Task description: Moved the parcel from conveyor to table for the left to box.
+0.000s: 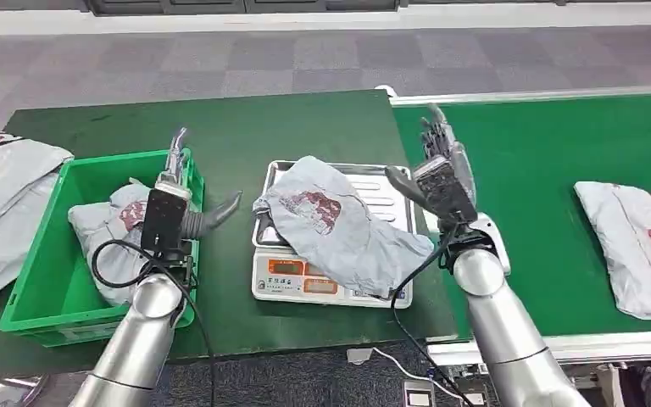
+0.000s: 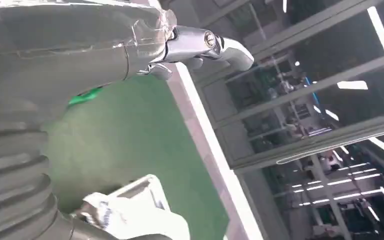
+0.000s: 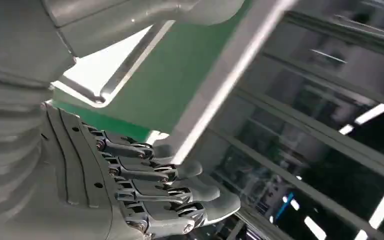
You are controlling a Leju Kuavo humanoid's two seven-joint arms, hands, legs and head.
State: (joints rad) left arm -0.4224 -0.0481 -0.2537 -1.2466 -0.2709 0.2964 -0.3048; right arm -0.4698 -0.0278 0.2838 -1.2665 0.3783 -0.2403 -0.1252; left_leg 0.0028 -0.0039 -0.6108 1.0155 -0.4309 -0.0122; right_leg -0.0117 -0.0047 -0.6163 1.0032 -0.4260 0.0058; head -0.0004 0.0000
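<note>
A grey parcel (image 1: 339,222) with a red print lies draped across the weighing scale (image 1: 292,275) on the green table. My right hand (image 1: 441,174) stands just right of the scale, fingers straight and apart, thumb (image 1: 403,181) toward the parcel, holding nothing. My left hand (image 1: 178,199) hovers over the right rim of the green box (image 1: 55,292), fingers raised, thumb (image 1: 220,212) pointing at the scale, empty. Another grey parcel (image 1: 114,229) lies inside the box. A further parcel (image 1: 640,246) rests on the green conveyor (image 1: 542,170). The right wrist view shows spread fingers (image 3: 170,192).
Grey bags (image 1: 0,203) lie stacked left of the box. Black cables run along both forearms and from the right wrist down past the table's front edge. The conveyor's white rail (image 1: 559,95) crosses at the back right. Grey floor tiles lie beyond the table.
</note>
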